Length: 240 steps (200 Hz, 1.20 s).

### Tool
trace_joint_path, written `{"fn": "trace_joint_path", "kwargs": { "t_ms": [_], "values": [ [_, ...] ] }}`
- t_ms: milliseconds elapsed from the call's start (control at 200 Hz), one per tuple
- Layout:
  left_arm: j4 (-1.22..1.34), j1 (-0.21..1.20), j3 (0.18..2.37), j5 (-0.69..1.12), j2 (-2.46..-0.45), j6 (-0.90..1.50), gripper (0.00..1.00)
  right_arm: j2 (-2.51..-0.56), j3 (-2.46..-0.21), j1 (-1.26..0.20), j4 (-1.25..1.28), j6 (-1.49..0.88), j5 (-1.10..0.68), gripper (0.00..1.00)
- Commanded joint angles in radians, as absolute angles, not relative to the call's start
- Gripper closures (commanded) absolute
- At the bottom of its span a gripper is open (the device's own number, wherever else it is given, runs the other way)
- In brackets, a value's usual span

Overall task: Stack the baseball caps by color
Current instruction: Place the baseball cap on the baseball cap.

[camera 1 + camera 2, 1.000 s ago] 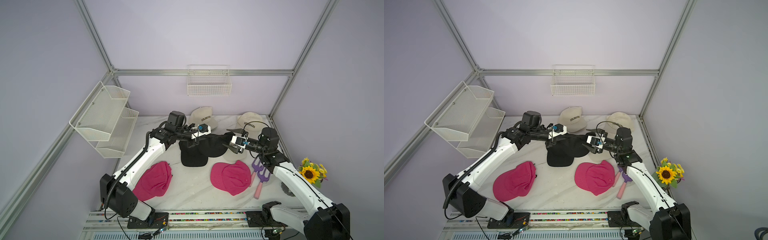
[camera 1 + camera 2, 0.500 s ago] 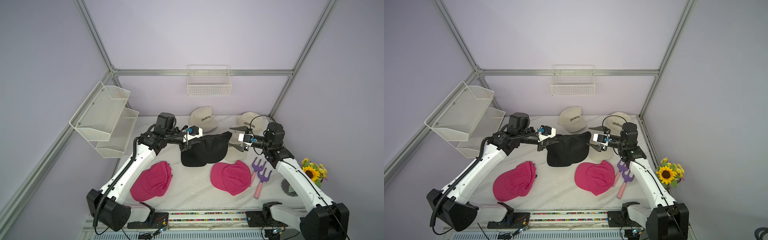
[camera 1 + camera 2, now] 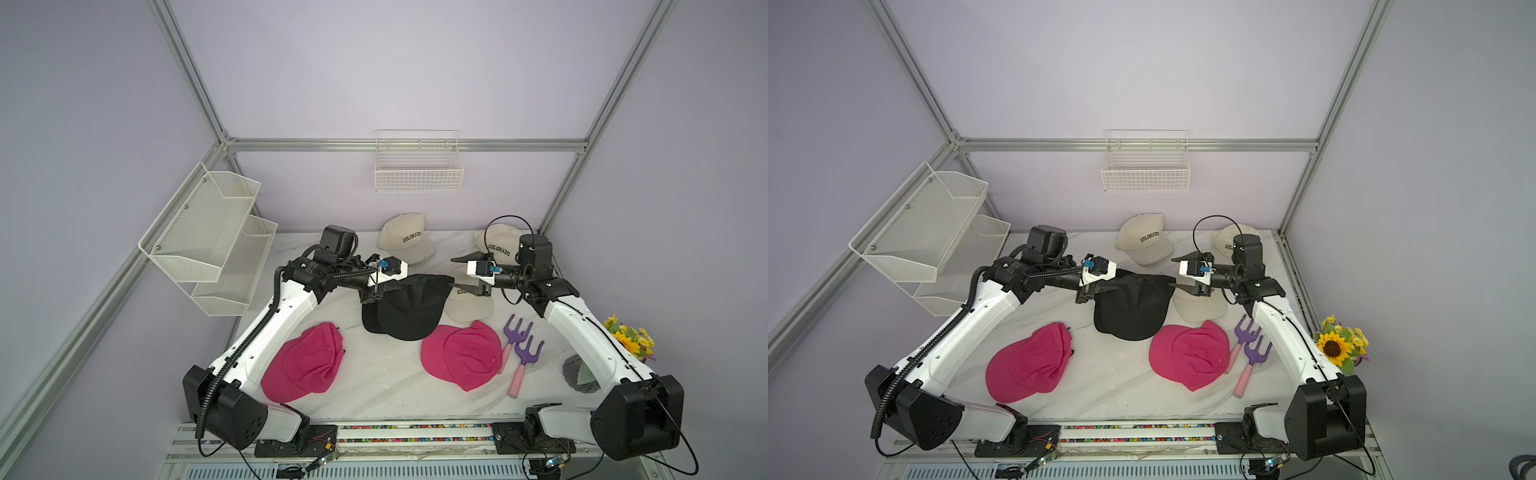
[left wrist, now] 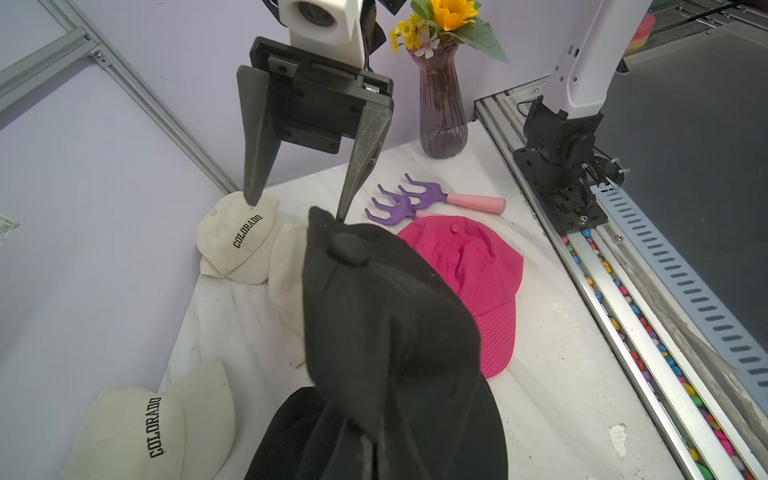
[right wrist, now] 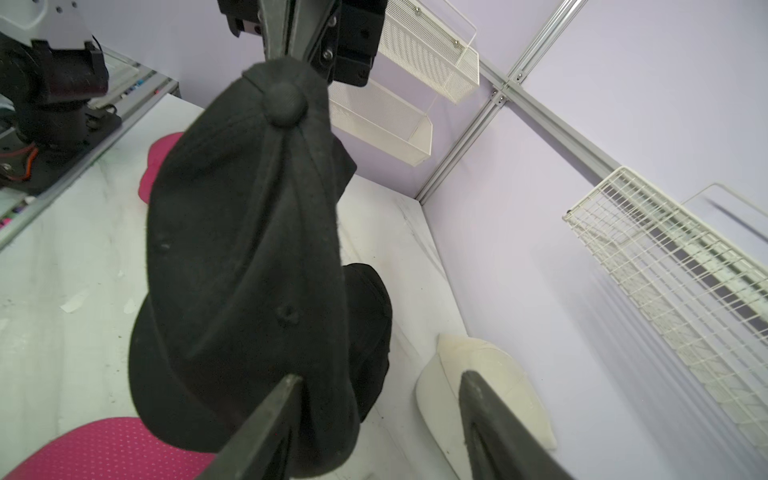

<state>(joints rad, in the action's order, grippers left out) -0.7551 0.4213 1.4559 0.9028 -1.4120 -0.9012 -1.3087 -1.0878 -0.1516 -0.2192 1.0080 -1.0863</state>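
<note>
Your left gripper (image 3: 374, 293) has its fingers pinching the lifted black cap (image 3: 409, 309). Your right gripper (image 4: 297, 207) holds its fingers spread, one tip perhaps touching it.

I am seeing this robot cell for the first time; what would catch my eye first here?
A black cap hangs over the middle of the table, pinched in the left gripper, with the open right gripper facing it. Nearer the front, one hot pink cap lies on the left and another hot pink cap on the right.
</note>
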Motion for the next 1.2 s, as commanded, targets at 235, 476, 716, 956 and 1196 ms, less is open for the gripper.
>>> {"fn": "trace_joint_path", "kwargs": {
  "t_ms": [235, 476, 716, 956, 1196],
  "values": [
    [-0.712, 0.393, 1.435, 0.914, -1.390, -0.846, 1.00, -1.324, -1.089, -0.209, -0.252, 0.942, -1.114, 1.00],
    [-0.554, 0.333, 1.257, 0.890, -1.334, -0.670, 1.00, -1.436, -1.106, -0.292, -0.107, 0.801, -1.065, 1.00],
    [-0.585, 0.258, 1.251, 0.923, -1.369, -0.661, 1.00, -1.656, -1.291, -0.348, -0.283, 0.895, -1.079, 1.00],
    [-0.819, 0.180, 1.467, 0.957, -1.574, -0.778, 1.00, -1.846, -1.498, -0.349, -0.532, 1.007, -1.053, 1.00],
    [-1.021, 0.164, 1.637, 1.009, -1.746, -0.955, 1.00, -1.877, -1.526, -0.348, -0.551, 1.006, -0.990, 1.00]
  ]
}}
